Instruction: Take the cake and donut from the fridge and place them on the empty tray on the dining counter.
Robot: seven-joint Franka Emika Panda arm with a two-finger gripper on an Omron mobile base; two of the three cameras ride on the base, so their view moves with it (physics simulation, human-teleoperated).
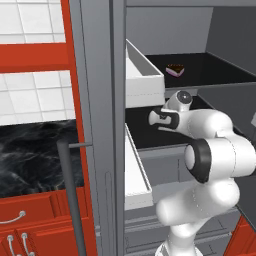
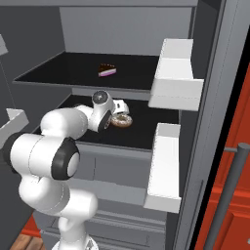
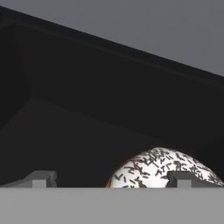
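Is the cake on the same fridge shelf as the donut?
No, the cake sits on the upper black shelf, while the donut lies on the shelf below.

White arm with dark joints, rising from the near side in a stack of rounded links, elbow bent, forearm reaching toward the far side. Wrist turned at the far end of the reach, hand level and pointing away. Gripper [image 3: 109, 178]: jaws spread wide, the two dark fingertips [image 3: 41, 178] standing well apart, nothing clamped between them.
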